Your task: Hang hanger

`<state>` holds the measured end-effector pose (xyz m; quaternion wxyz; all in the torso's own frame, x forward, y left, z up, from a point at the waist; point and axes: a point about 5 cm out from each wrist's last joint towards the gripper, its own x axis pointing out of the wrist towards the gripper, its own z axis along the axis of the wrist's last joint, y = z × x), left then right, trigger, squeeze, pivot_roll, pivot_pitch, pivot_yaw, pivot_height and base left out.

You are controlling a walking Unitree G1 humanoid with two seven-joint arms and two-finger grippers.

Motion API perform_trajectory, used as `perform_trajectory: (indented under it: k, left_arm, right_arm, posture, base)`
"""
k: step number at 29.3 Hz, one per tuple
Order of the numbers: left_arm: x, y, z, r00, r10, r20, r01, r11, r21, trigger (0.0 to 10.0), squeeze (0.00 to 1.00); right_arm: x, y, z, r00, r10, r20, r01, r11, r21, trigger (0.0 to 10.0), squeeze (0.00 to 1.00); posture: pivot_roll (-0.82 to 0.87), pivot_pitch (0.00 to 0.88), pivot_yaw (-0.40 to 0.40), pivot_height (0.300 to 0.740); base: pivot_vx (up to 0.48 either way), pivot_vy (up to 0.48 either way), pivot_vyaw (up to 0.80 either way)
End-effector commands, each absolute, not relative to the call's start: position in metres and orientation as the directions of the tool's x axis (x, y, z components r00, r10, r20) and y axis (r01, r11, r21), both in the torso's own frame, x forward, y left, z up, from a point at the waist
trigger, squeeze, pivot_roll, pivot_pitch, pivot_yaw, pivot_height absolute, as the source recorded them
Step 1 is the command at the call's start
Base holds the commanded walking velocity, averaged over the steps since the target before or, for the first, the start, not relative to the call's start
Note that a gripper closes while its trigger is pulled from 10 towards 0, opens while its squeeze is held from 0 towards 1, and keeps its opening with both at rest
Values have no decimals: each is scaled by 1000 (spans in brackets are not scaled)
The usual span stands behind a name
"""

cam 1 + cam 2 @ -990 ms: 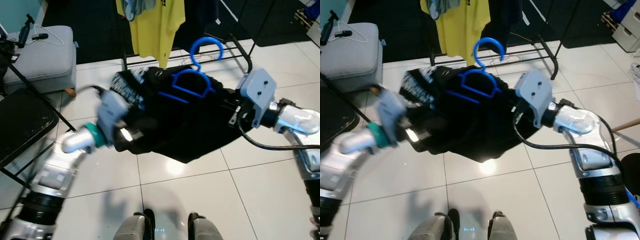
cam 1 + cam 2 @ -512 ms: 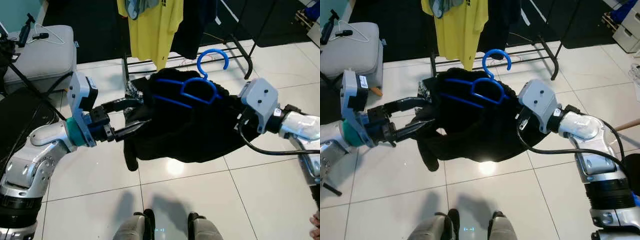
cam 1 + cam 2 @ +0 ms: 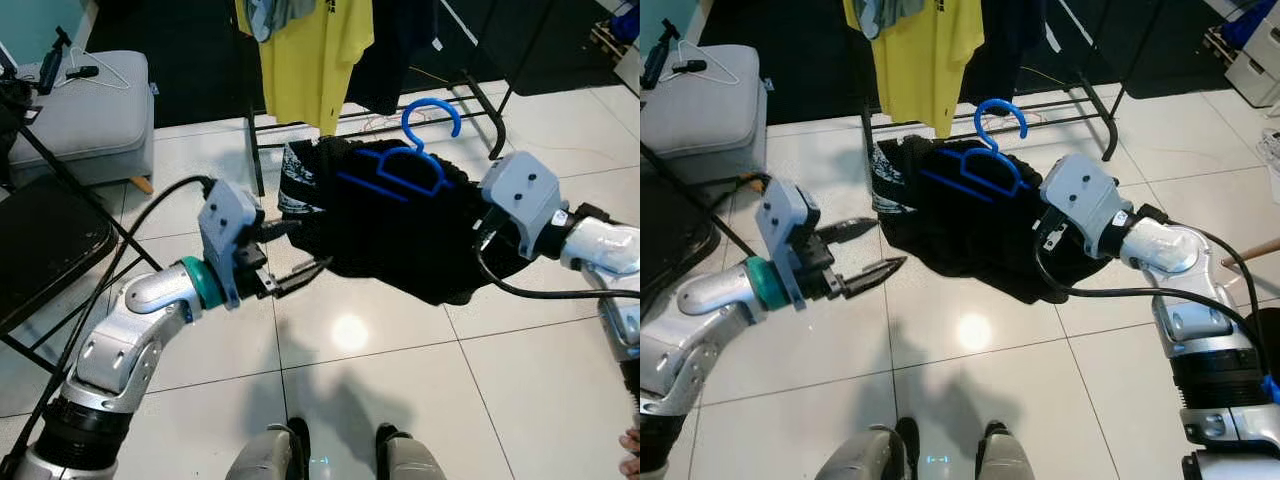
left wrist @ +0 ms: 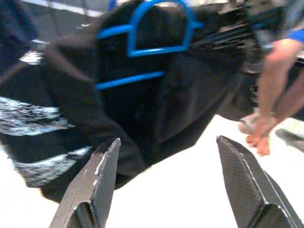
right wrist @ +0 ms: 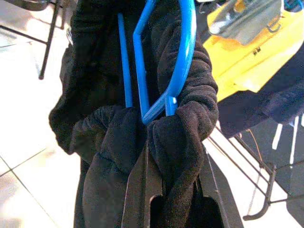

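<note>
A blue plastic hanger carries a black garment with white print at one edge. My right gripper is shut on the hanger's lower bar through the cloth and holds it in mid-air, hook up, just before the clothes rack. The right fingers are wrapped in cloth. My left gripper is open with nothing between its fingers, just left of the garment's printed edge and apart from it. Its two fingers point at the garment and hanger.
A yellow T-shirt and dark clothes hang on the rack. A grey ottoman with a white hanger stands at back left, with a black folding chair beside it. A person's bare arms show behind the garment. White tiled floor lies below.
My left gripper has let go of the black garment and stayed about where it was, open. The garment now hangs from the hanger in my right gripper alone, bunched closer to the rack.
</note>
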<state>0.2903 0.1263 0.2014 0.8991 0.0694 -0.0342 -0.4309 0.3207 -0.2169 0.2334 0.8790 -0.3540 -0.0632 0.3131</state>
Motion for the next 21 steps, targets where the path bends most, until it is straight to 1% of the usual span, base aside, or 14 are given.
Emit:
perform_trajectory:
  k: [1,2,6,7,8,10,11,12,14,15,17,19,20,21]
  left_arm:
    - [302,139,202,692,-722,-5,709,679,192,10000,0]
    - [302,139,202,692,-722,-5,709,679,192,10000,0]
    - [319,154,218,750,-661,26,637,732,242,10000,0]
    - [325,165,228,766,-642,36,605,739,297,10000,0]
    - [325,165,228,766,-642,36,605,739,297,10000,0]
    - [333,192,246,804,-593,38,525,739,422,10000,0]
    - [333,192,246,804,-593,38,525,739,422,10000,0]
    - [334,205,255,818,-574,37,492,733,469,10000,0]
    - [334,205,255,818,-574,37,492,733,469,10000,0]
    - [335,213,261,827,-561,39,470,728,499,10000,0]
    - [333,221,265,824,-566,19,469,702,537,10000,0]
    - [326,232,262,791,-607,-80,522,600,607,10000,0]
    - [326,232,262,791,-607,-80,522,600,607,10000,0]
    - [322,235,259,772,-623,-127,551,555,623,10000,0]
  right_arm:
    - [312,-208,244,740,665,-99,-533,490,-689,10000,0]
    - [312,-208,244,740,665,-99,-533,490,-689,10000,0]
    - [301,-197,240,658,734,-166,-617,399,-678,10000,0]
    - [296,-194,236,625,755,-199,-651,364,-666,10000,0]
    - [296,-194,236,625,755,-199,-651,364,-666,10000,0]
    - [288,-195,226,592,769,-241,-696,337,-634,10000,0]
    - [288,-195,226,592,769,-241,-696,337,-634,10000,0]
    - [286,-198,221,587,767,-261,-710,332,-621,10000,0]
    - [286,-198,221,587,767,-261,-710,332,-621,10000,0]
    - [284,-201,215,581,763,-283,-722,322,-613,10000,0]
    - [281,-202,211,570,765,-299,-735,313,-601,10000,0]
    - [276,-201,208,549,771,-324,-754,289,-589,10000,0]
    - [276,-201,208,549,771,-324,-754,289,-589,10000,0]
    - [276,-201,208,544,772,-329,-758,284,-588,10000,0]
  posture:
    - [-128,120,110,740]
    - [-128,120,110,740]
    - [-127,119,116,740]
    - [-127,120,118,740]
    - [-127,120,118,740]
    - [-112,123,121,740]
    - [-112,123,121,740]
    - [-105,123,120,740]
    - [-105,123,120,740]
    - [-100,124,120,740]
    - [-97,127,121,740]
    - [-95,130,122,740]
    - [-95,130,122,740]
    - [-95,130,122,740]
  base:
    - [0,0,0]
    - [0,0,0]
    - [0,0,0]
    - [0,0,0]
    - [0,0,0]
    - [0,0,0]
    - [0,0,0]
    - [0,0,0]
    - [0,0,0]
    - [0,0,0]
    - [0,0,0]
    - [0,0,0]
    - [0,0,0]
    - [0,0,0]
